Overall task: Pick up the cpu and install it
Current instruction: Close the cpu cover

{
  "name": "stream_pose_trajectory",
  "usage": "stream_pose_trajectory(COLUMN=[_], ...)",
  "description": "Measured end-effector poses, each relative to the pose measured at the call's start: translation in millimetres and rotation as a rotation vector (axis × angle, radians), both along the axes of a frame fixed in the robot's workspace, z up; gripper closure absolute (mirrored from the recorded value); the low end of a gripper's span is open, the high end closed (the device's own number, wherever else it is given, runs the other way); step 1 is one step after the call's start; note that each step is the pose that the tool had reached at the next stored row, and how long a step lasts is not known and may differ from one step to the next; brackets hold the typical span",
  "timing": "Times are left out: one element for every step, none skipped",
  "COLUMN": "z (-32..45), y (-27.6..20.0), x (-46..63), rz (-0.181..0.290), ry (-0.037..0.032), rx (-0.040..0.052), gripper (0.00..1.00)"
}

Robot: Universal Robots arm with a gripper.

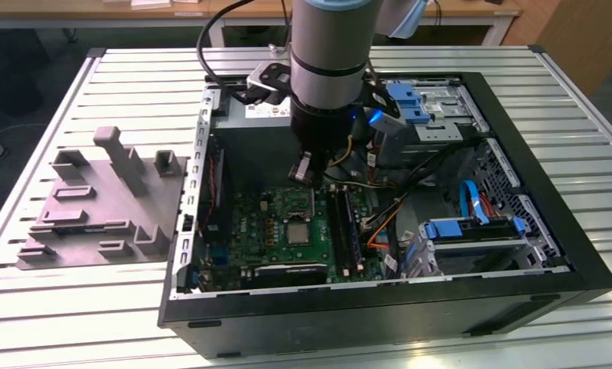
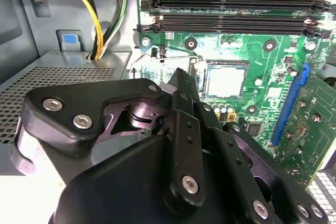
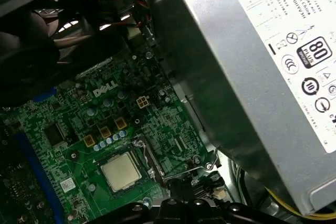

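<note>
The cpu (image 2: 224,80) is a small silvery-beige square lying flat in the socket on the green motherboard (image 2: 262,51); it also shows in the first wrist view as the cpu (image 3: 121,172) and in the exterior view as the cpu (image 1: 299,232). Next to it lies the metal socket frame (image 3: 157,158) with its wire lever (image 3: 206,167). My gripper (image 2: 180,73) hangs over that frame, just beside the cpu and apart from it. Its fingers meet at one narrow tip with nothing seen between them. In the exterior view the gripper (image 1: 301,175) is inside the open case, above the board.
The power supply (image 3: 273,77) stands close beside the gripper, with yellow and black cables (image 2: 100,19) running past. Memory slots (image 2: 231,11) lie beyond the socket. Blue drive brackets (image 1: 470,228) sit at the exterior view's right. A grey fixture (image 1: 101,204) rests outside the case (image 1: 388,307).
</note>
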State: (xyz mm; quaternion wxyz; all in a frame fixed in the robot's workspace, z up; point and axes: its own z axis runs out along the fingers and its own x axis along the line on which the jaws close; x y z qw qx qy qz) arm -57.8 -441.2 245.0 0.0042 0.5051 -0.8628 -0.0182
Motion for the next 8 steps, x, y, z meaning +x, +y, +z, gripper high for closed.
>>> stream_pose_trajectory(z=[0.0, 0.0, -0.1, 0.0, -0.1, -0.1, 0.0, -0.1], y=[-3.5, -5.4, -6.2, -7.0, -7.6, -8.3, -9.6, -10.7], x=[-0.2, -0.3, -0.3, -0.4, -0.4, -0.4, -0.8, -1.2], rz=[0.001, 0.002, 0.002, 0.003, 0.003, 0.003, 0.004, 0.005], ry=[0.0, 0.0, -0.0001, 0.0, -0.0001, -0.0001, 0.0, 0.0], rx=[0.0, 0.0, 0.0, -0.0002, -0.0003, -0.0005, -0.0007, -0.0007], gripper=[0.89, 0.89, 0.89, 0.89, 0.89, 0.89, 0.89, 0.89])
